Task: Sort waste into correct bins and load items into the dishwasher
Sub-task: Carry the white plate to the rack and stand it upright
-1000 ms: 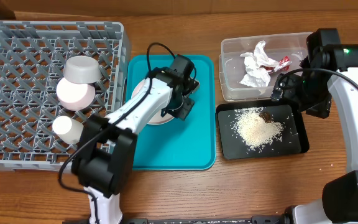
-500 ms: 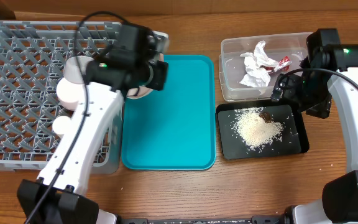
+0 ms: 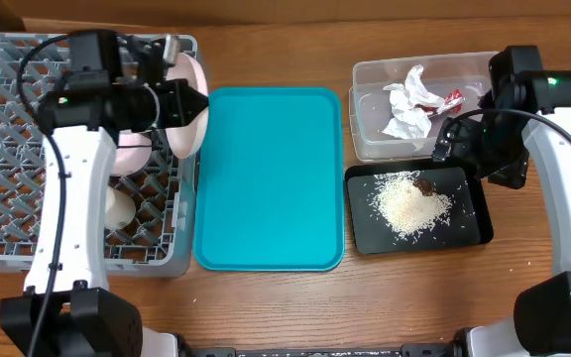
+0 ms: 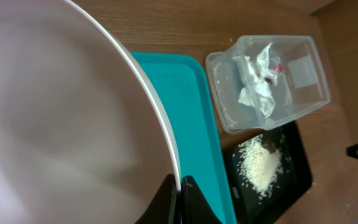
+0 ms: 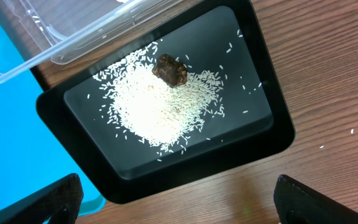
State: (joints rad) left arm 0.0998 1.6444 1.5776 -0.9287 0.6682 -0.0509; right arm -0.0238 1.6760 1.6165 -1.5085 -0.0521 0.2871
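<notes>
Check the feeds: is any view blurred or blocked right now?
Left wrist: the white plate fills much of the frame, soft and featureless; the clear tub beyond is sharp. Right wrist: rice crisp, own fingers dark blurs. Overhead: even light, sharp.

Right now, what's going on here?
The left hand grips the plate by its rim and holds it on edge at the right wall of the rack, where a saucer and cup already sit. The right hand hovers open over the black tray of rice. The napkin and wrapper are in the tub.
</notes>
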